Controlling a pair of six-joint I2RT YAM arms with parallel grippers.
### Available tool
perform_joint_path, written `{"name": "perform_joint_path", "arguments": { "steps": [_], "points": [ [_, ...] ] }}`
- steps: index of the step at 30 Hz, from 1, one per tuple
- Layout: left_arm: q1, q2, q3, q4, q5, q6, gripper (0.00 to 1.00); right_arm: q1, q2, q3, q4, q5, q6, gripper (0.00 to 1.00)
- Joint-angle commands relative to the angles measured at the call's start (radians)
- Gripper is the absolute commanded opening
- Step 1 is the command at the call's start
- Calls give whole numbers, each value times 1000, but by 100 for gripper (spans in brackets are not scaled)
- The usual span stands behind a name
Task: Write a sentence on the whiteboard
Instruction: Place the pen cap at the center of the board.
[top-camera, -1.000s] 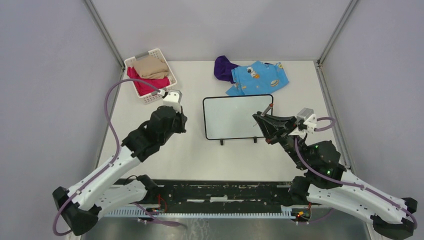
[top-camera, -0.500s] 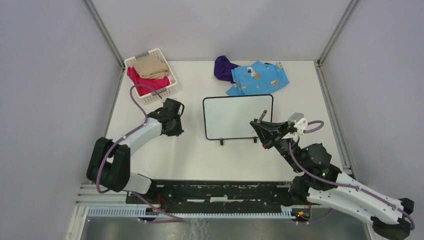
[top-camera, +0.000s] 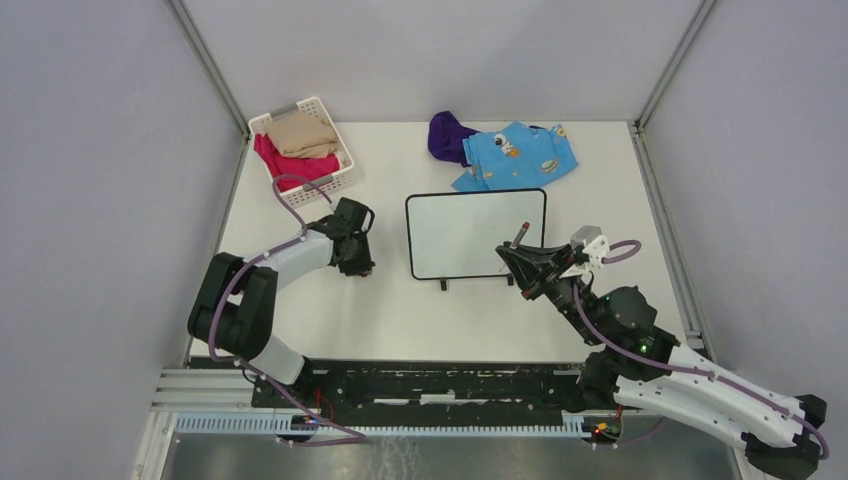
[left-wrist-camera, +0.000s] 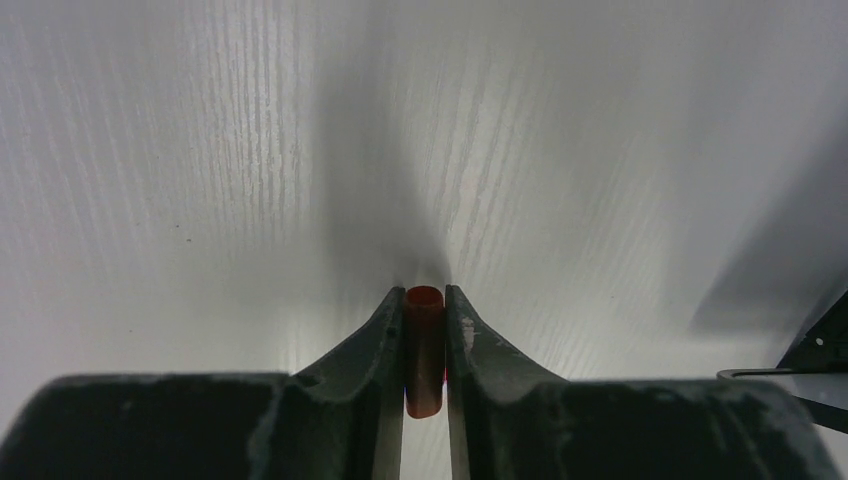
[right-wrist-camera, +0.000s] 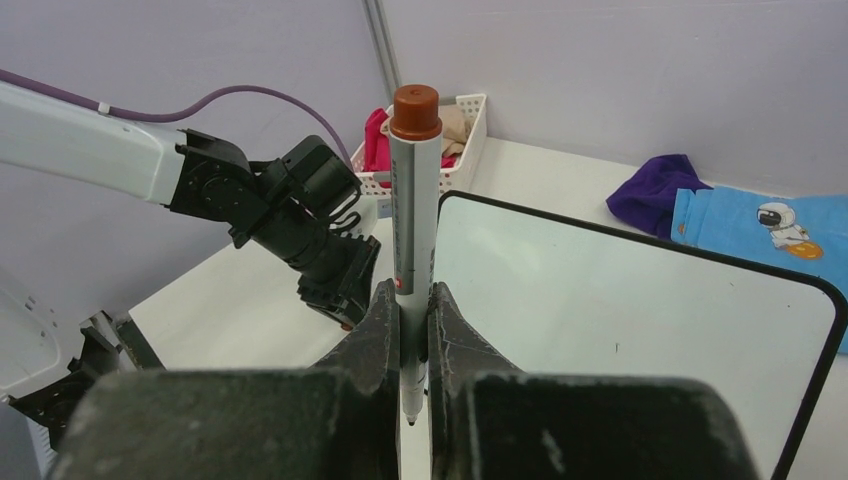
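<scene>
The whiteboard (top-camera: 475, 235) stands propped up mid-table with a black frame, and its face (right-wrist-camera: 620, 310) is blank; no sentence shows on it. My right gripper (top-camera: 510, 262) hovers at the board's near right corner. It (right-wrist-camera: 412, 300) is shut on a grey marker (right-wrist-camera: 412, 180), which stands upright with its brown end up and its bare tip pointing down. My left gripper (top-camera: 362, 268) is low over the table, left of the board. Its jaws (left-wrist-camera: 424, 300) are opening around a small red marker cap (left-wrist-camera: 424, 345), right above the white tabletop.
A white slatted basket (top-camera: 300, 150) with red and tan cloths stands at the back left. A blue printed garment (top-camera: 518, 155) and a purple cloth (top-camera: 447, 135) lie behind the board. The black rail (top-camera: 440, 385) runs along the near edge.
My left arm has folded back and lowered its gripper with the cap toward the table, left of the board. My right gripper has drifted slightly left with the marker.
</scene>
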Motion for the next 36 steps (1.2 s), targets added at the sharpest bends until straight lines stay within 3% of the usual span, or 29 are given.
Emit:
{"name": "perform_joint_path", "arguments": {
  "steps": [1, 6, 11, 16, 20, 22, 25, 28, 31, 36],
  "points": [
    [0, 28, 16, 39, 26, -25, 27, 0, 9, 21, 16, -4, 12, 0],
    [0, 37, 14, 43, 35, -26, 29, 0, 12, 28, 10, -6, 11, 0],
    [-2, 26, 12, 44, 40, -28, 39, 1, 9, 32, 3, -6, 8, 0],
    [-1, -91, 23, 15, -31, -45, 61, 0, 5, 45, -10, -9, 7, 0],
    [-2, -278, 46, 1, -98, -50, 82, 0, 6, 58, -6, -20, -1, 0],
    [-5, -399, 40, 43, -88, -22, 86, 0, 4, 56, 13, -25, -8, 0],
    [-8, -588, -1, 166, 18, 31, 99, -1, -6, 37, 85, -42, -18, 0],
    [-8, -721, -39, 299, 154, 80, 100, 0, -3, 16, 164, -72, -13, 0],
    [-13, -755, -35, 341, 206, 92, 100, 0, 27, 12, 217, -93, -1, 0],
    [-33, -739, -102, 640, 701, 19, 100, 0, 71, -15, 358, -149, 47, 0]
  ]
}}
